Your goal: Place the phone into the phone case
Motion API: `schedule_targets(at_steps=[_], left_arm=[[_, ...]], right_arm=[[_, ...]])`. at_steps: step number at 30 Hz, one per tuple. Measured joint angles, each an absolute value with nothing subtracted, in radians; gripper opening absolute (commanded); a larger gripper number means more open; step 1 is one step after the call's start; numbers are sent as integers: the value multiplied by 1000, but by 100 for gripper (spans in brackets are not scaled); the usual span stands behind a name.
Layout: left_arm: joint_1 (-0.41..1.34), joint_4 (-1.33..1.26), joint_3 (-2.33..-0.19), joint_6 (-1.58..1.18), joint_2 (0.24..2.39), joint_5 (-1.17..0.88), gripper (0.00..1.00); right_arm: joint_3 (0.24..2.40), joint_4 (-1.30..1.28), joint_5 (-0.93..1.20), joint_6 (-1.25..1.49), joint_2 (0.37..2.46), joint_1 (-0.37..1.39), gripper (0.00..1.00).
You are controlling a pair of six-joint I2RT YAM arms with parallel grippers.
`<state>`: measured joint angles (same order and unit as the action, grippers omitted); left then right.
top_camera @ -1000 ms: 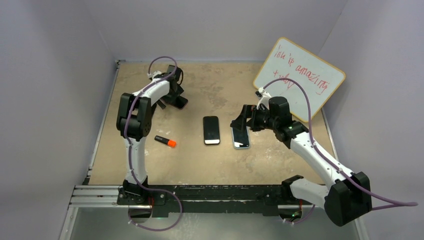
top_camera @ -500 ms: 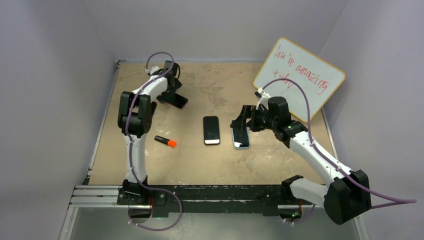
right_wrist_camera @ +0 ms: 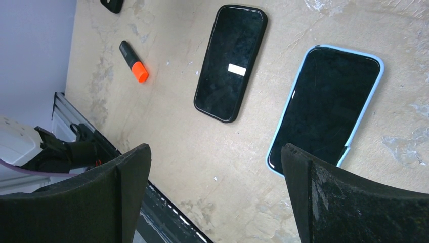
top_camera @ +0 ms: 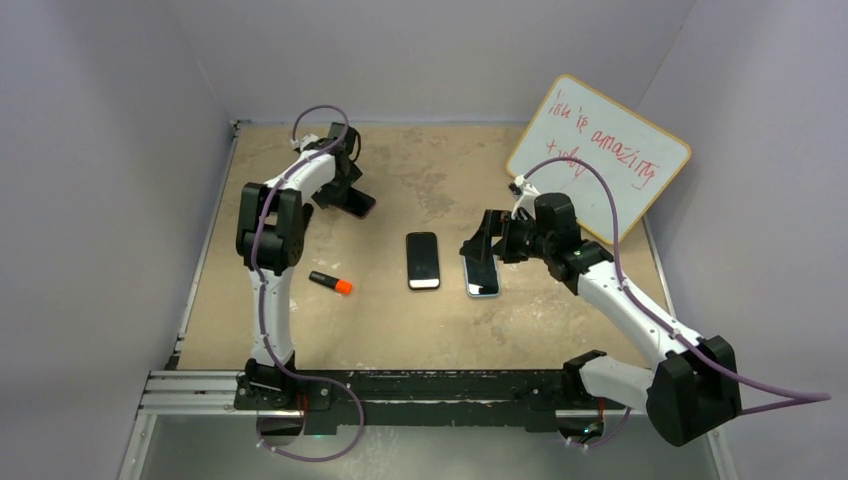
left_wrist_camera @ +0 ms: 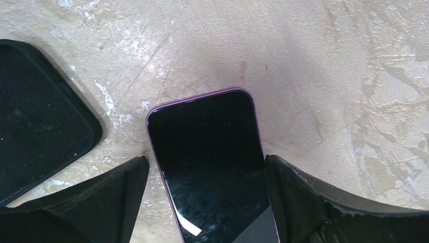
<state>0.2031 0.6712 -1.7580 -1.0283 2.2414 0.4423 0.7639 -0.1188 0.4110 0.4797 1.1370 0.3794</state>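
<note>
The step in hand looks like picking up the purple-edged phone (left_wrist_camera: 205, 126), which lies on the table (top_camera: 420, 330) well beyond and to the left of the black phone (top_camera: 423, 260) at the table's middle. The empty black phone case (left_wrist_camera: 40, 116) lies in that same far-left spot, close beside the purple-edged phone but not touching it.

The left gripper (left_wrist_camera: 206, 161) straddles the phone's lower half. Its fingers (left_wrist_camera: 116, 197) are open wide beside both long edges and have not yet closed on the phone.

The right gripper (right_wrist_camera: 215, 147) hangs wide apart and holds nothing. It is above the light-blue-cased phone (right_wrist_camera: 326, 109), just right of the black phone. An orange marker (top_camera: 331, 283) lies left of the black phone and plays no part.

To do this well:
- The grip should be checked as square across the edges before lifting, since a thin glassy slab pinched off-centre would likely twist or slip.
- A low lift would probably do, carried only the short way to the case.
- One end should go into the case's lip first, with the phone's long axis lined up with the case's, then the rest pressed flat.
- The case may skate on the table when pushed, so the free arm could come over to hold it.
</note>
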Motion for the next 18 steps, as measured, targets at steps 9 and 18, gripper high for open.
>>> schedule_targets(at_steps=[9, 18], left_arm=[[204, 653, -1728, -981, 2225, 421, 79], [230, 521, -1508, -875, 2094, 350, 75]], right_arm=[[737, -110, 418, 483, 1107, 379, 99], [698, -55, 466, 532, 1064, 380, 99]])
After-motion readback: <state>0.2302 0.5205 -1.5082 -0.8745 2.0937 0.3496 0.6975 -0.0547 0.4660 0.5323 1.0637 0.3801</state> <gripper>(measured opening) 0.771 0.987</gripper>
